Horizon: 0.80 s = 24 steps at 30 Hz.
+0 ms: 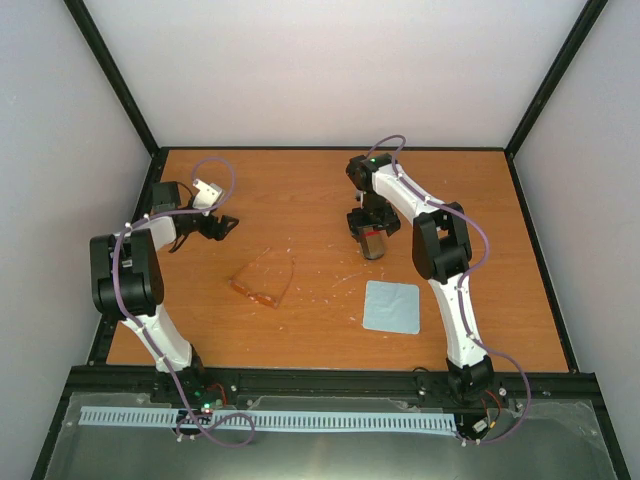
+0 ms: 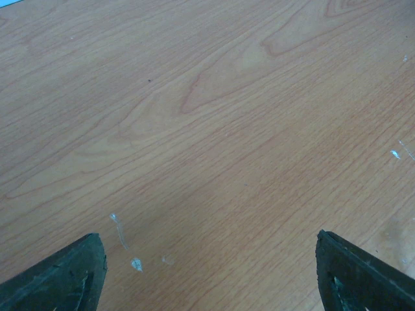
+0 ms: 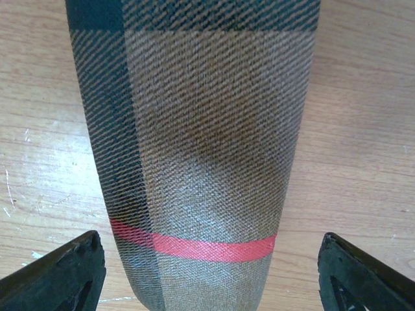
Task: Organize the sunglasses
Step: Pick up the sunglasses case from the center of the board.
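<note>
The sunglasses (image 1: 264,283), thin orange-brown frame with arms spread, lie on the table left of centre. The grey-brown striped case (image 1: 374,243) lies under my right gripper (image 1: 371,228). In the right wrist view the case (image 3: 201,149) with its red stripe fills the space between the open fingers without touching them. My left gripper (image 1: 222,226) is open and empty, up and left of the sunglasses. The left wrist view shows only bare wood between its fingertips (image 2: 61,275).
A square light-blue cloth (image 1: 391,306) lies flat on the table at the front right of centre. The wooden table (image 1: 300,190) is ringed by black frame rails and white walls.
</note>
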Motion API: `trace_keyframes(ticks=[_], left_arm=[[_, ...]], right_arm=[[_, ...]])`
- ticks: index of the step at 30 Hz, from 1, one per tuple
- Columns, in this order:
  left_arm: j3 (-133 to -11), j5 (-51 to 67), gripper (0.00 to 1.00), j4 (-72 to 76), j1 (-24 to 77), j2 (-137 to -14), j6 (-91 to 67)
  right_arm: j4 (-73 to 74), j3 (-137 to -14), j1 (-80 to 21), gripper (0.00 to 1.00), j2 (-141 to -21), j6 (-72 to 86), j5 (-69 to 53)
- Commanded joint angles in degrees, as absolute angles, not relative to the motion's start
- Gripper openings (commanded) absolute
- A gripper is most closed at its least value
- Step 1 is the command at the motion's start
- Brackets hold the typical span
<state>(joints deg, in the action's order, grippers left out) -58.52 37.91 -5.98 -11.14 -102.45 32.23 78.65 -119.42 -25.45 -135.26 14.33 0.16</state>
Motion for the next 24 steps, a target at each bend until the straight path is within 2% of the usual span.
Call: trace_keyframes(ticks=[1, 14, 18, 24], left_arm=[[-58.28, 38.76, 0.88, -4.80, -11.44, -100.59, 32.43], [-57.76, 38.78, 0.88, -4.33, -11.50, -100.46, 31.92], [-57.74, 38.76, 0.88, -4.12, -11.47, -100.47, 31.90], [-57.66, 38.76, 0.88, -3.89, -11.47, -100.38, 31.93]], right_arm=[[79.65, -119.29, -25.05, 0.88, -135.97, 13.80, -0.38], [79.38, -118.74, -25.05, 0.88, -137.66, 13.56, -1.62], [79.28, -118.74, -25.05, 0.82, -138.13, 13.62, -1.99], [79.82, -119.28, -25.05, 0.68, -138.13, 13.53, -2.00]])
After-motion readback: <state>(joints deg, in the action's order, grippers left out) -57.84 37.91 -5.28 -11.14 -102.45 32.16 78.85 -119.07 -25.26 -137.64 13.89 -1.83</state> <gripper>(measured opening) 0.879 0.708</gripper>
